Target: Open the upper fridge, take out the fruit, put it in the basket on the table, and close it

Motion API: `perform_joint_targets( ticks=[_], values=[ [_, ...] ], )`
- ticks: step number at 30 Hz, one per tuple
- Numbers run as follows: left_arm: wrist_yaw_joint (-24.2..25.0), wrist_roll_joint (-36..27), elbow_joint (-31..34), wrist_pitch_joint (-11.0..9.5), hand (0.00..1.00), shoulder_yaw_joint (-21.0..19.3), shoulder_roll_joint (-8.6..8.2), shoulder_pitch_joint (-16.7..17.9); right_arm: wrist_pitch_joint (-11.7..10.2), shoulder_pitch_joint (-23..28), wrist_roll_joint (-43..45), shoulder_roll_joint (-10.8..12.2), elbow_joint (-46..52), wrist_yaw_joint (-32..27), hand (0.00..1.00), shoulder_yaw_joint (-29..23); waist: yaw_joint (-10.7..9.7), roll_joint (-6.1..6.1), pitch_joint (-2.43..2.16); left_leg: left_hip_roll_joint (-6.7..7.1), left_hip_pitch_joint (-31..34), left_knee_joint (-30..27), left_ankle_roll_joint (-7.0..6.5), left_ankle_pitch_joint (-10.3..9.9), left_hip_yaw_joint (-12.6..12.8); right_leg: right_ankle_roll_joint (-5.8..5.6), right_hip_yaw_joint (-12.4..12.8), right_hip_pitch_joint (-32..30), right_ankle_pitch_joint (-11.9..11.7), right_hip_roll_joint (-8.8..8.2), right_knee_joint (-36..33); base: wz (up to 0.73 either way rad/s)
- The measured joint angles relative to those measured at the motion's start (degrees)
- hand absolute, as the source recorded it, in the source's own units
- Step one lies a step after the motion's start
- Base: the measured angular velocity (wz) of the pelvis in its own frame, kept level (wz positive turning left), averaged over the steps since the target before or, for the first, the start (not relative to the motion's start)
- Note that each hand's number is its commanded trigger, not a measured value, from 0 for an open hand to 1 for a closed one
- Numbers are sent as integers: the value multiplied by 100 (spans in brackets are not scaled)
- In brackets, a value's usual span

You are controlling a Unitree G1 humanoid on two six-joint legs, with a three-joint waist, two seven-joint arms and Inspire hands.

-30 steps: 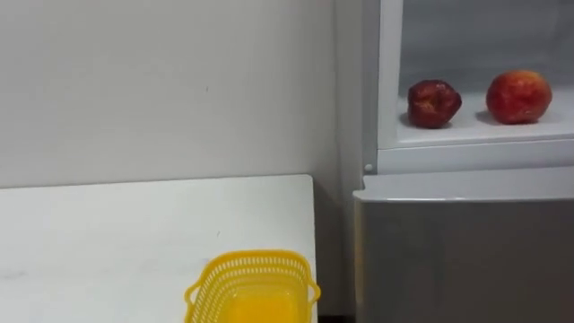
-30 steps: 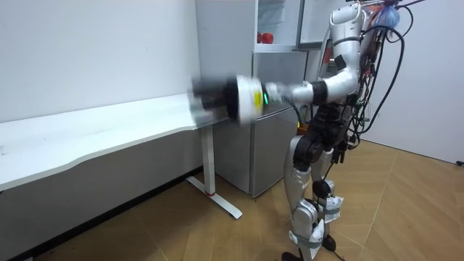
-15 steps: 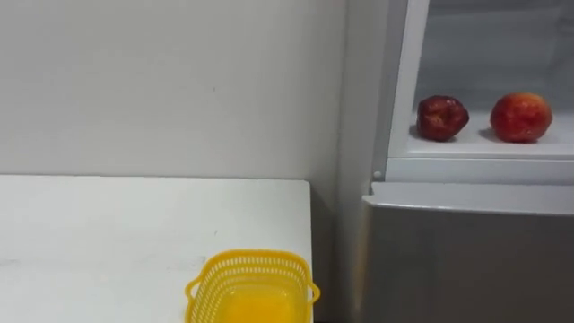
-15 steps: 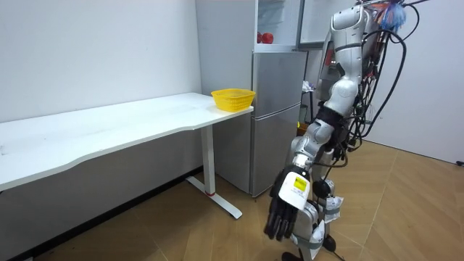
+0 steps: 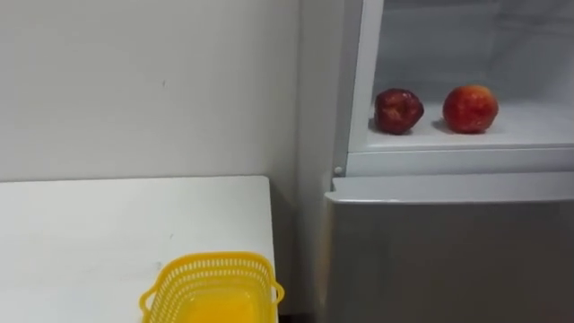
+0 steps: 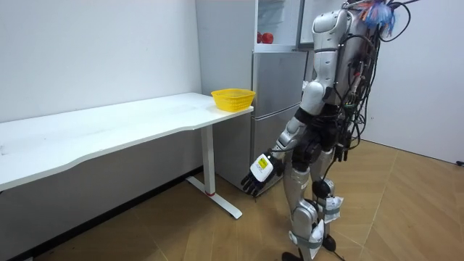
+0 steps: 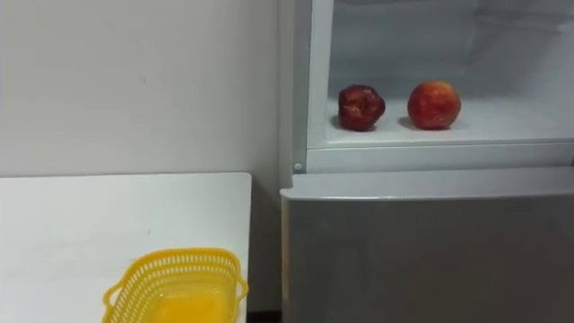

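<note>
2 red fruits [image 5: 399, 110] in fridge [image 5: 448, 256], basket [image 5: 212, 287] nr

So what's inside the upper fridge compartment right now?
Two fruits sit apart on its white shelf: a dark red fruit on the left, a red-orange fruit on the right. Anything higher up or further right is out of frame.

Two apples on the shelf of the open upper fridge
The dark red apple [image 5: 398, 110] and the brighter red-orange apple [image 5: 470, 109] sit side by side on the white shelf [image 5: 538, 135] of the upper fridge [image 5: 360, 81], near each other but not touching; the dark one is on the left, nearer to the door frame, and both are near the front edge
</note>
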State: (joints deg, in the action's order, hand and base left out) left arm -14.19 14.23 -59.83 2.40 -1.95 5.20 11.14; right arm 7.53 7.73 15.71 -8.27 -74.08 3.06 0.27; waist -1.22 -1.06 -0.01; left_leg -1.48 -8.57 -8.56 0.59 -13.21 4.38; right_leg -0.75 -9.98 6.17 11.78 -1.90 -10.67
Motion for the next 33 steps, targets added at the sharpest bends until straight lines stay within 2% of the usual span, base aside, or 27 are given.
perform_joint_targets(
  ticks=[4,9,11,15,18,19,23,25,27,29,32,33],
  values=[
    [159,-7,-62,115,0,-8,31,15,136,-12,76,18,-14,20,0,76,-2,-1,1,4,-18,12,0,0,19,-5,24,29,2,-2,19,0],
    [192,17,-359,263,0,3,98,55,136,12,47,36,-10,-71,0,66,-8,-40,7,2,-94,17,0,0,30,-5,57,86,8,2,29,0],
    [235,102,-447,337,0,4,129,175,128,32,35,94,88,-209,0,40,-5,-69,9,1,-107,17,0,0,30,-7,56,83,11,1,41,0],
    [323,253,-454,378,0,36,122,348,111,73,-96,132,342,-433,0,-8,33,-42,11,-10,-100,43,-13,-13,82,-12,133,-7,17,12,-11,-6],
    [371,362,-450,378,0,39,93,376,-124,87,-596,131,777,-845,0,-225,86,16,11,-33,-14,69,-15,-14,174,-1,202,-121,-49,46,0,-17],
    [361,397,-439,346,0,38,92,348,-261,135,-825,135,1079,-1021,0,-295,78,36,13,-38,40,44,-16,-13,176,2,205,-157,-74,50,6,0],
    [168,401,-392,95,0,72,101,303,-816,511,-1077,235,2445,-1527,0,-378,-10,129,-2,-61,136,-14,-14,-11,207,18,224,-238,-108,79,1,-3],
    [71,410,-301,50,0,138,102,292,-888,830,-1011,340,3358,-1648,0,-380,-18,167,0,-89,142,-14,-8,-11,305,29,275,-279,-114,102,4,-17],
    [60,405,-212,-59,0,200,81,331,-1100,1099,-788,423,4240,-1712,0,-369,-48,201,-22,-99,188,-13,0,-6,380,42,356,-332,-133,117,-1,-23],
    [31,387,-42,-280,0,248,71,411,-1318,1427,-596,477,5201,-1868,0,-306,-90,235,-22,-97,177,-16,1,-5,487,39,457,-352,-140,117,2,-17],
    [-72,333,-41,-548,0,427,104,400,-1476,1626,-463,460,6238,-2139,0,-27,-85,218,-16,-99,119,-9,0,-5,668,34,613,-418,-147,140,-7,-32],
    [-72,337,-42,-576,0,482,117,399,-1488,1642,-373,459,6442,-2188,0,22,-87,211,-19,-99,116,-7,0,-5,676,33,655,-418,-147,145,-8,-32]
  ],
)
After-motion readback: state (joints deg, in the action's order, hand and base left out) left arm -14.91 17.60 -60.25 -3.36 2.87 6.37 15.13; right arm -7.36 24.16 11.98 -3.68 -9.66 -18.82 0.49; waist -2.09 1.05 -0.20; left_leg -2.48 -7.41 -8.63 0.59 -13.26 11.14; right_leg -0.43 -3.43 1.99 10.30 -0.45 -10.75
